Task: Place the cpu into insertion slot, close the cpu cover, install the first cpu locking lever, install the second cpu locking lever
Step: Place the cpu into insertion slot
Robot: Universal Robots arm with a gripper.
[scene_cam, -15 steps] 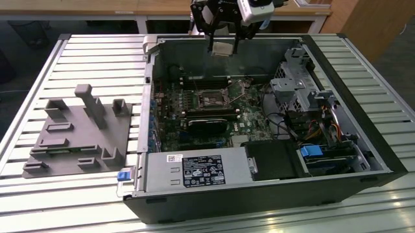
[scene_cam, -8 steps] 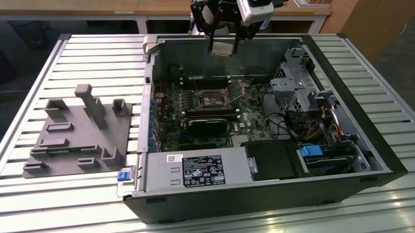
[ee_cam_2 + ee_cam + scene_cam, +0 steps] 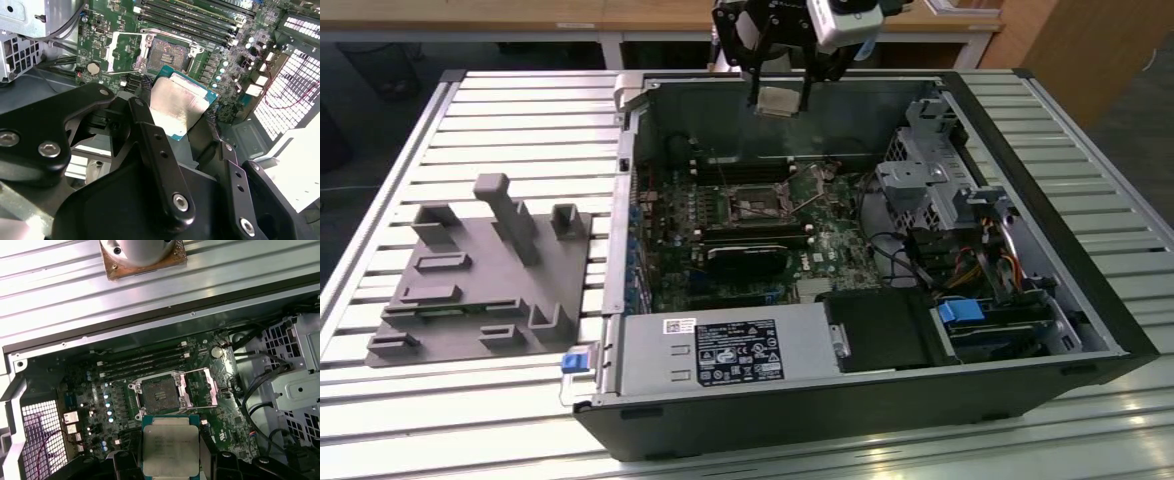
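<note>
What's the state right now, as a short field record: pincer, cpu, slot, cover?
pincer: shut on the cpu
cpu: held in the air over the open computer case, clear of the board
insertion slot: empty, dark centre exposed
cpu cover: swung open, lying beside the slot
task stage: cpu not yet seated; cover not closed

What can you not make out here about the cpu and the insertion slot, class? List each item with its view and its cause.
- The cpu: its underside faces away from the camera in both wrist views.
- The cpu's side edge, second wrist view: hidden behind a black finger.
- The insertion slot, exterior view: its contacts are too small to tell.
</note>
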